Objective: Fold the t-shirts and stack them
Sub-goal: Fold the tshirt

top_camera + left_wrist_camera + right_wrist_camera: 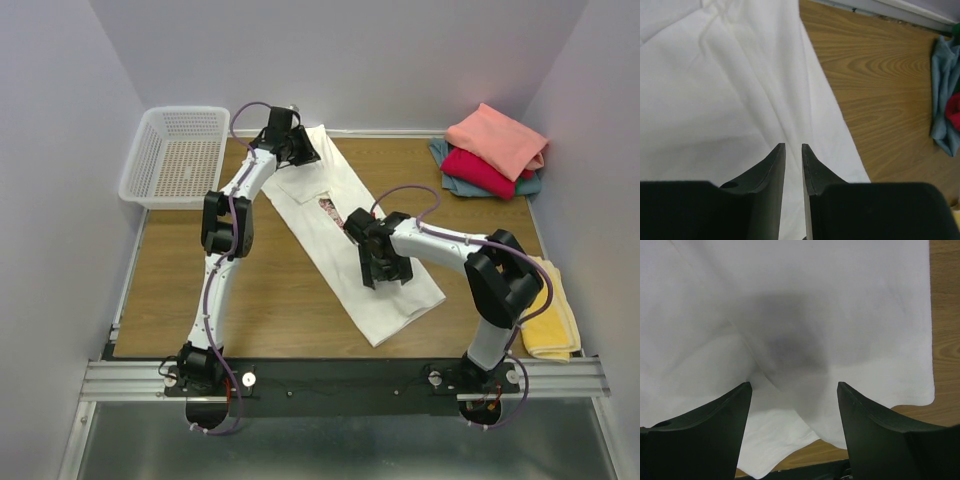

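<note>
1. I am watching the white t-shirt (315,225), which is lying spread on a diagonal across the table (250,290), its collar end far left and its hem near centre. The folded salmon-pink (497,138), crimson (478,170) and grey-blue (450,183) shirts are sitting stacked at the far right.
2. The left end effector (793,146) is showing a narrow slit between its jaws at the shirt's far end. I cannot tell whether any cloth is pinched there. If it is gripping nothing, any lift is going to come away empty.
3. The right end effector (795,385) is standing wide over the shirt's near half, with wrinkled cloth between its jaws. I am worrying that closing here catches only the top layer, or a bunched ridge, and the fold comes out skewed.
4. Because the shirt is lying slantwise, uneven pulls from the two arms are likely to twist it or drag the hem off the near edge.
</note>
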Robot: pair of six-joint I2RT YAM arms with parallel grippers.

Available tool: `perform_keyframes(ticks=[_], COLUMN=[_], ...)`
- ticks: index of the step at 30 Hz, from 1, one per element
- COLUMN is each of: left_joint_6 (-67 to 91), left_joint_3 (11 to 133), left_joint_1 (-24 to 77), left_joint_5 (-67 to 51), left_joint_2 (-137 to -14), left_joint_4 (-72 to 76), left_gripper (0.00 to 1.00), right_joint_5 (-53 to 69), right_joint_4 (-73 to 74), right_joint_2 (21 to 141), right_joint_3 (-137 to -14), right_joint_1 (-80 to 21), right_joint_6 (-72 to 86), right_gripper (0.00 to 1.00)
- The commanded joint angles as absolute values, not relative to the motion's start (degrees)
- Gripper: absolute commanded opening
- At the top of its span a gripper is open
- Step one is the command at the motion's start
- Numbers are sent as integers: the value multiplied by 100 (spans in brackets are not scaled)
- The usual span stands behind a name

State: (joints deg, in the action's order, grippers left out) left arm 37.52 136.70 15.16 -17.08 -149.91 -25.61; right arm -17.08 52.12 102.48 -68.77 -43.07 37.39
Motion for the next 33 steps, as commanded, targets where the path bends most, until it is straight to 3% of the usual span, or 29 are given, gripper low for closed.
perform_keyframes(ticks=[1,8,18,29,33], left_joint_6=[3771,3253,2971,2909,2997], left_joint_3=[13764,12614,12542,12445,12472], left_joint_1=[1468,1477,1546,2074,2241], left_joint_5=[-2531,-2058,-1513,-186,421], left_joint_2=[-14863,-13722,-13368,-13386,-13368], left_joint_4=[-1574,-1169,-2056,-3382,-3770], left_gripper=[29,28,28,27,28], right_joint_5=[-1389,-275,1142,2214,1768], right_joint_4=[4922,4430,4254,3885,3929], right_joint_2=[10169,10116,9238,9456,9545], right_joint_3=[-6513,-5977,-5274,-6072,-6363], right_joint_1=[-4342,-4350,-4430,-4597,-4605], right_joint_6=[3332,3181,3630,3340,3471], right_gripper=[78,77,77,77,76])
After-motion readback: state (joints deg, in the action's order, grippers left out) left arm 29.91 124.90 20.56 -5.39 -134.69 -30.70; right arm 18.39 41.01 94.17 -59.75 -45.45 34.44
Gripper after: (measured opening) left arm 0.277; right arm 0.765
